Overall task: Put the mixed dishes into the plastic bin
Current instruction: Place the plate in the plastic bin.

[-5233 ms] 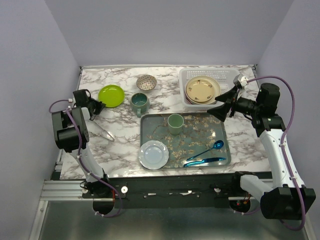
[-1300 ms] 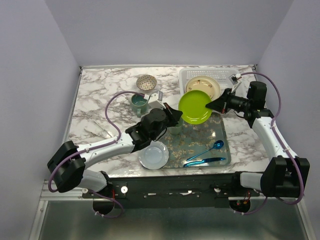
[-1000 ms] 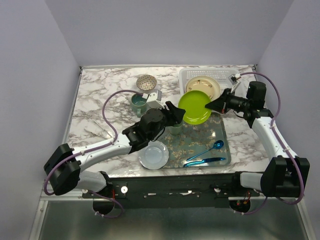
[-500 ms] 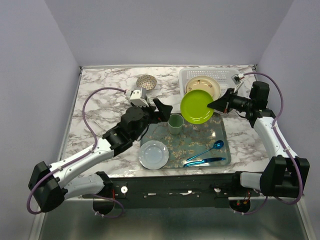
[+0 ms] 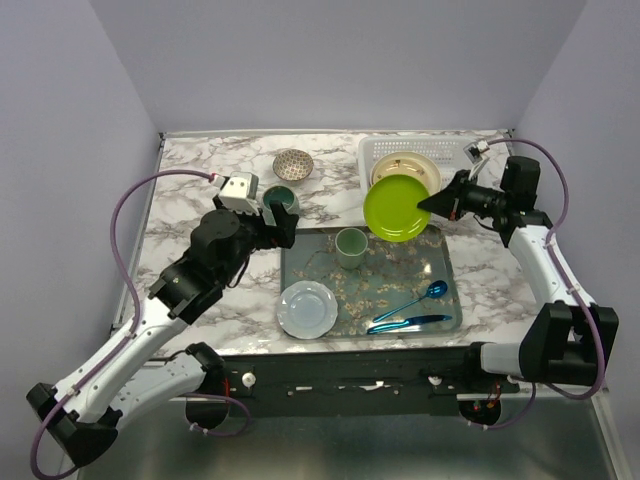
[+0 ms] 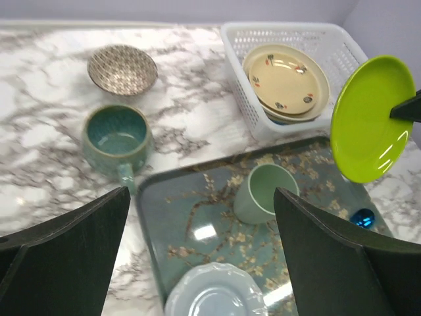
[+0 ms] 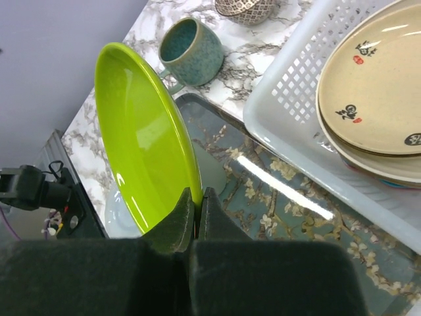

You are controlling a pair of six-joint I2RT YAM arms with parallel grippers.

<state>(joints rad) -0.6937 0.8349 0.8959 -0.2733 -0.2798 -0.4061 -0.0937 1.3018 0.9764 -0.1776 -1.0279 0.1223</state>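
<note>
A lime green plate (image 5: 397, 207) hangs tilted on edge over the tray's far side, just in front of the white plastic bin (image 5: 375, 150). My right gripper (image 5: 432, 203) is shut on the plate's rim (image 7: 141, 131). The bin (image 6: 289, 27) holds stacked cream plates (image 5: 405, 170). My left gripper (image 5: 277, 228) stands open and empty near the dark teal mug (image 6: 117, 138), well left of the green plate (image 6: 368, 118). The speckled bowl (image 5: 293, 164) sits behind the mug on the marble top.
A grey-blue flowered tray (image 5: 440, 265) lies at the front centre with a pale green cup (image 5: 350, 246), a pale blue plate (image 5: 307, 308) and a blue spoon and knife on it. The bin's lattice wall (image 7: 289, 85) borders the tray's far right.
My left gripper opened off the green plate and drew back left to the mug. The right gripper closed on the plate's rim and took it over.
</note>
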